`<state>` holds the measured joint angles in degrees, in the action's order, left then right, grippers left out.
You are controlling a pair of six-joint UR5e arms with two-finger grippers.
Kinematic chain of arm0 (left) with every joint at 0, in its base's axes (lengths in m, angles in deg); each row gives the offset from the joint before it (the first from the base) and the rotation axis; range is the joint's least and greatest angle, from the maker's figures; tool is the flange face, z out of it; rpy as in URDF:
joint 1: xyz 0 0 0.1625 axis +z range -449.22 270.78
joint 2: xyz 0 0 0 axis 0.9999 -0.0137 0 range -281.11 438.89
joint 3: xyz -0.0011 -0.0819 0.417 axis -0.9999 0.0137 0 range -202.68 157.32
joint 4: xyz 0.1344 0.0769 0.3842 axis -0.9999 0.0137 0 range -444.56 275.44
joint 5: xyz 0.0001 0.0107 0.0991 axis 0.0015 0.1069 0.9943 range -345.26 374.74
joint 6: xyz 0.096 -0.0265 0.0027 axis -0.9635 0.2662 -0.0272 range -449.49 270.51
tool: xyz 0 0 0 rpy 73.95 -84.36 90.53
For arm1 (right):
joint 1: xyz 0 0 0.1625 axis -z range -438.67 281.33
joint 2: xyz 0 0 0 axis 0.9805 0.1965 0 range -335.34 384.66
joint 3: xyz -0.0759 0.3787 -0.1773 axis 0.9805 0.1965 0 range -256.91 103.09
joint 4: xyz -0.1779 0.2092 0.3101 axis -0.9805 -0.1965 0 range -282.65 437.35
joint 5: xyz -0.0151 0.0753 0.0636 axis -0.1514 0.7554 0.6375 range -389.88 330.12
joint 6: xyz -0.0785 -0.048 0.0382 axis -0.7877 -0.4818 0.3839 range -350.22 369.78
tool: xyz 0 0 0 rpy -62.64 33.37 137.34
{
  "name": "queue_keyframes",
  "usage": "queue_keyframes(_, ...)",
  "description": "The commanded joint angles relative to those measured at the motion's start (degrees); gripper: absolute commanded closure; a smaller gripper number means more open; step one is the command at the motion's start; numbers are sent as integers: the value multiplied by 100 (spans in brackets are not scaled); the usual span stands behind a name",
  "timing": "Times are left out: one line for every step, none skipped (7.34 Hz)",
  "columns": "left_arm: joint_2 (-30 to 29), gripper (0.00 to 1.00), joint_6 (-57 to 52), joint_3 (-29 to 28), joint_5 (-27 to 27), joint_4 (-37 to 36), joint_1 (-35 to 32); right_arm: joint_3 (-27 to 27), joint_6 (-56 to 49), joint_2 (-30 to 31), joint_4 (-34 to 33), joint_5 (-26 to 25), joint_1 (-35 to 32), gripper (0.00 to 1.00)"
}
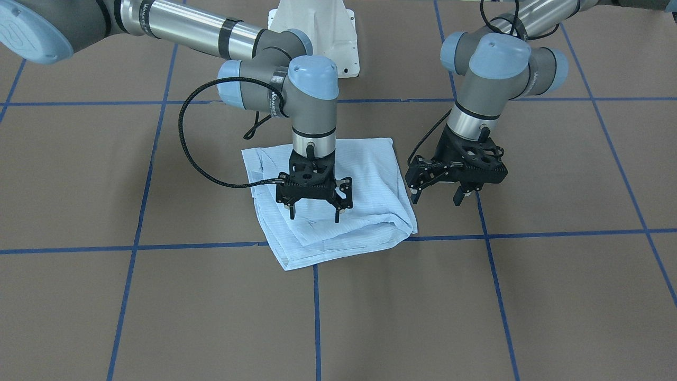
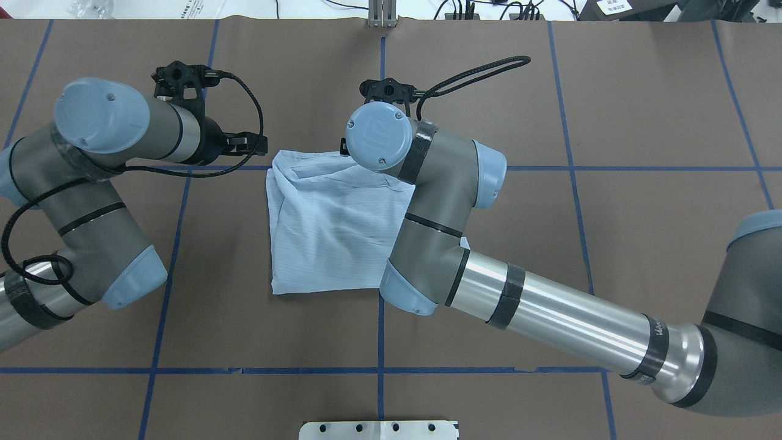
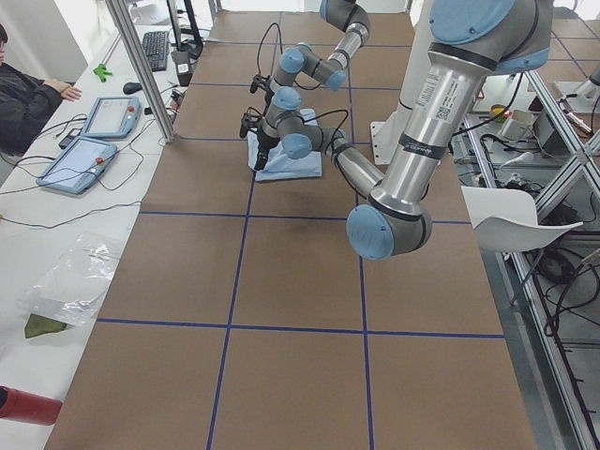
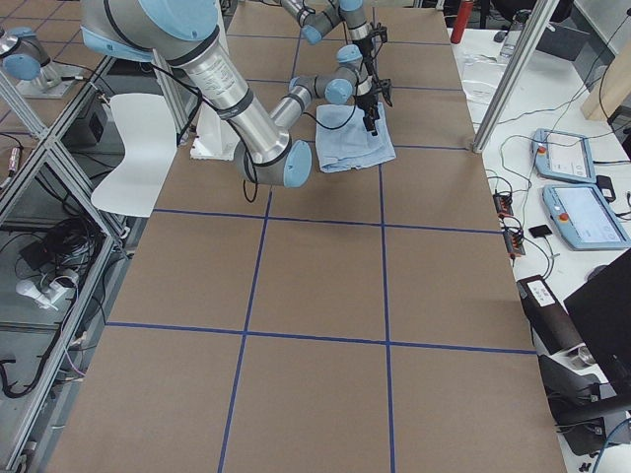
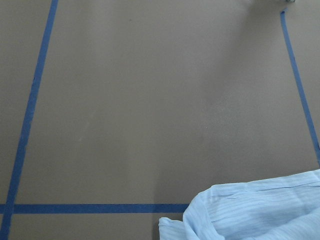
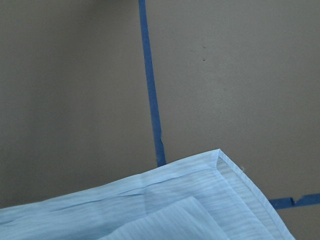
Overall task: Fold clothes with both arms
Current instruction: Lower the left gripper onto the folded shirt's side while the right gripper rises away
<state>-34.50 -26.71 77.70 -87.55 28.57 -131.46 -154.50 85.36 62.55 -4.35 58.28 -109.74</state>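
The clothes are one light-blue striped shirt (image 1: pixel 365 174), folded into a rough square and lying flat on the brown table (image 2: pixel 324 232). My right gripper (image 1: pixel 314 211) hangs just above the shirt's front half with its fingers pointing down. It is open and holds nothing. My left gripper (image 1: pixel 437 197) is beside the shirt's edge, apart from the cloth, also open and empty. The left wrist view catches a rumpled shirt edge (image 5: pixel 255 210) at the bottom right. A neat folded corner (image 6: pixel 175 205) fills the lower part of the right wrist view.
Blue tape lines (image 1: pixel 317 312) divide the brown table into squares. The white pedestal base (image 1: pixel 317 32) stands behind the shirt. A side bench holds tablets (image 3: pixel 80 159), and a person (image 3: pixel 23 98) sits there. A metal bracket (image 2: pixel 379 429) lies at the near table edge.
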Motion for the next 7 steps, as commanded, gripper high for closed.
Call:
queue_keyframes(11, 0, 336, -61, -45, -1, 93, -422, -472, 122, -440, 541, -363, 0)
queue_keyframes(-16, 0, 558, -80, -19, -1, 345, -624, -736, 279, -556, 787, -600, 0)
queue_keyframes(-8, 0, 586, -63, -19, -10, 531, -765, -912, 480, -549, 886, -750, 0)
queue_keyframes(1, 0, 804, -10, -36, 42, 715, -775, -966, 526, -531, 895, -795, 0)
queue_keyframes(27, 16, 1180, -27, -10, 95, 1013, -775, -975, 518, -523, 904, -821, 0)
queue_keyframes(10, 42, 1514, -10, -10, 339, 1181, -775, -975, 526, -514, 904, -830, 0)
queue_keyframes(80, 47, 1570, -44, -10, 542, 1374, -775, -967, 526, -514, 904, -831, 0)
